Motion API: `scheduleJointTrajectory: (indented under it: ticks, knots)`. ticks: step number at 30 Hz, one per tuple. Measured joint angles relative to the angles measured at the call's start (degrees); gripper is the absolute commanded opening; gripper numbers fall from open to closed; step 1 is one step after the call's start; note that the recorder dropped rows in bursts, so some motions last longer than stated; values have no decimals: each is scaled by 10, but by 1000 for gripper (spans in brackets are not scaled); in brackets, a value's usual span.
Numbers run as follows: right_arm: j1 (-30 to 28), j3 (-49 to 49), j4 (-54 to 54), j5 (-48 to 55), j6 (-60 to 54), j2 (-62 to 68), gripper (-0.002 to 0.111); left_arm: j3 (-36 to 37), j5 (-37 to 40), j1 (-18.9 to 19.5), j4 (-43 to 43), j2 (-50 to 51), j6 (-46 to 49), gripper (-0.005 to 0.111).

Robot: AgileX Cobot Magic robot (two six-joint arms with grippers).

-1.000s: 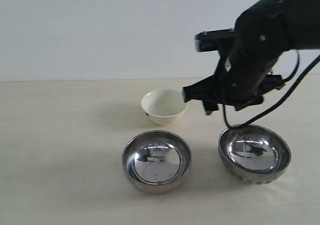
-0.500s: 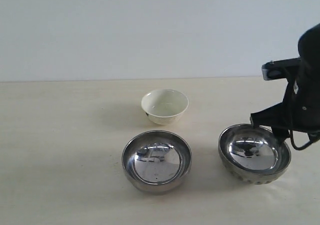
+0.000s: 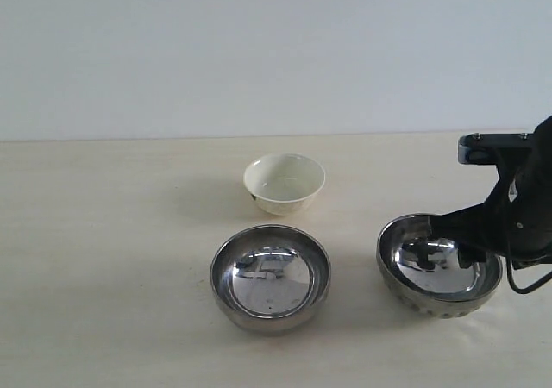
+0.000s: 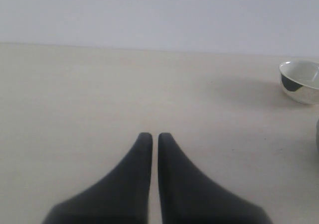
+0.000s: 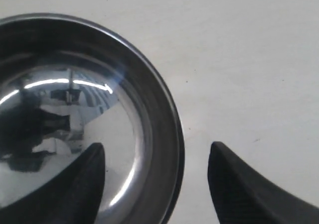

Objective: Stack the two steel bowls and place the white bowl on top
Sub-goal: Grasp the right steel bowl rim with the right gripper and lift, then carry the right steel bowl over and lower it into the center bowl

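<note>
Two steel bowls stand on the table: a smooth one [image 3: 271, 277] at centre front and a ribbed one [image 3: 431, 278] to its right. The white bowl [image 3: 284, 182] sits behind them, also seen at the edge of the left wrist view [image 4: 301, 80]. My right gripper [image 5: 155, 152] is open and straddles the ribbed bowl's rim [image 5: 167, 134], one finger [image 5: 87, 176] inside the bowl and one finger [image 5: 234, 179] outside over the table. In the exterior view the right arm [image 3: 517, 207] hangs over that bowl's right edge. My left gripper [image 4: 151, 137] is shut and empty, above bare table.
The cream tabletop [image 3: 103, 259] runs back to a pale wall [image 3: 259, 52]. A black cable [image 3: 526, 280] loops from the right arm beside the ribbed bowl. The left arm is out of the exterior view.
The right arm swung from beside the white bowl over to the right and came down; its open fingers now straddle the ribbed steel bowl's rim. All three bowls stayed put.
</note>
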Motion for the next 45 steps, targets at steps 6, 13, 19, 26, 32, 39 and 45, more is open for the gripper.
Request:
scheduleJointTrajectory:
  ticks: [6, 13, 19, 26, 32, 39, 45]
  knots:
    - [0, 0, 0, -12, 4, 48, 54, 0, 0, 0, 0, 0, 0, 4]
    - [0, 0, 1, -41, 4, 76, 21, 0, 0, 0, 0, 0, 0, 4]
    - [-4, -5, 7, -72, 4, 69, 0, 0, 0, 0, 0, 0, 0, 4]
    - [-4, -5, 11, -72, 0, 51, 0, 0, 0, 0, 0, 0, 0, 4]
    - [-4, 0, 4, -45, -9, -6, 0, 0, 0, 0, 0, 0, 0, 4]
    - [-4, 0, 55, -36, -65, -69, 0, 0, 0, 0, 0, 0, 0, 4]
    - [0, -7, 152, -21, -156, -85, 0, 0, 0, 0, 0, 0, 0, 4]
